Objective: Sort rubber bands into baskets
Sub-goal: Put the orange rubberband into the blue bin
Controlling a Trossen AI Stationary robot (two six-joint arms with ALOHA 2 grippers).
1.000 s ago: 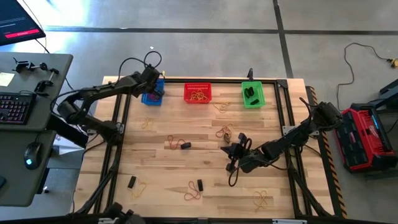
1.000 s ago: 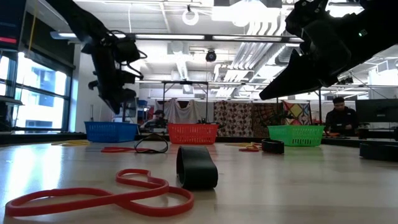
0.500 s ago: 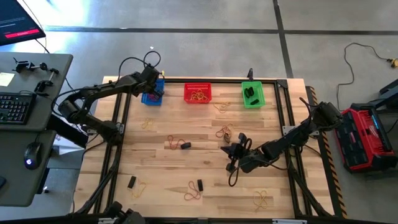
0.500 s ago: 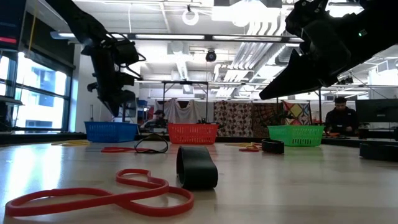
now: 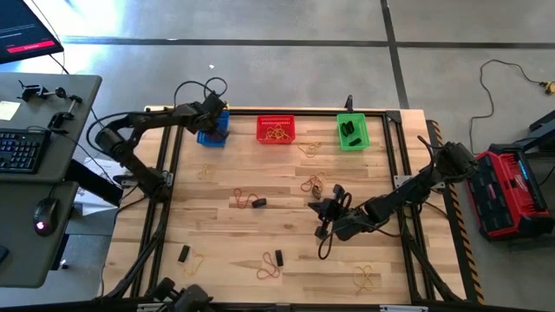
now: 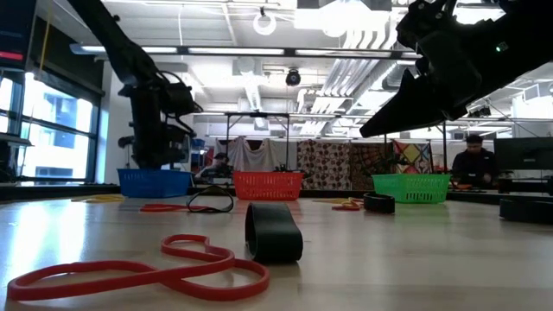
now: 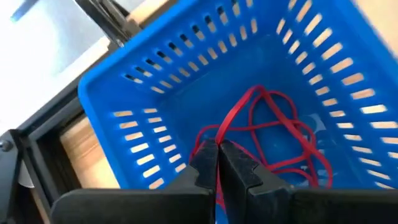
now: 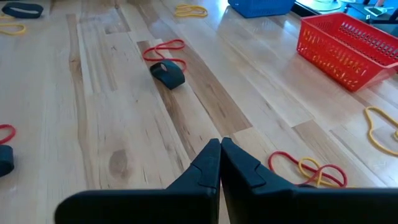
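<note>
Now left tool [image 7: 216, 163] pinches thin red rubber loop [image 7: 267, 130] w/ tips together in blue mesh basket [image 7: 186, 81].

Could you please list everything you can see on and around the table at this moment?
blue basket: one, blue, far edge toward the left; red rubber bands inside
red basket: one, red, far edge, middle; thin bands inside
green basket: one, green, far edge toward the right; dark bands inside
loose thin bands: many, tan, yellow or orange-red, scattered over the table
thick dark bands: several, black, scattered over the table
wooden table: one, light wood
keyboard: one, dark, on the desk left of the table
left gripper: shut on a red band, inside the blue basket
right gripper: shut, empty, above the table's right half
</note>
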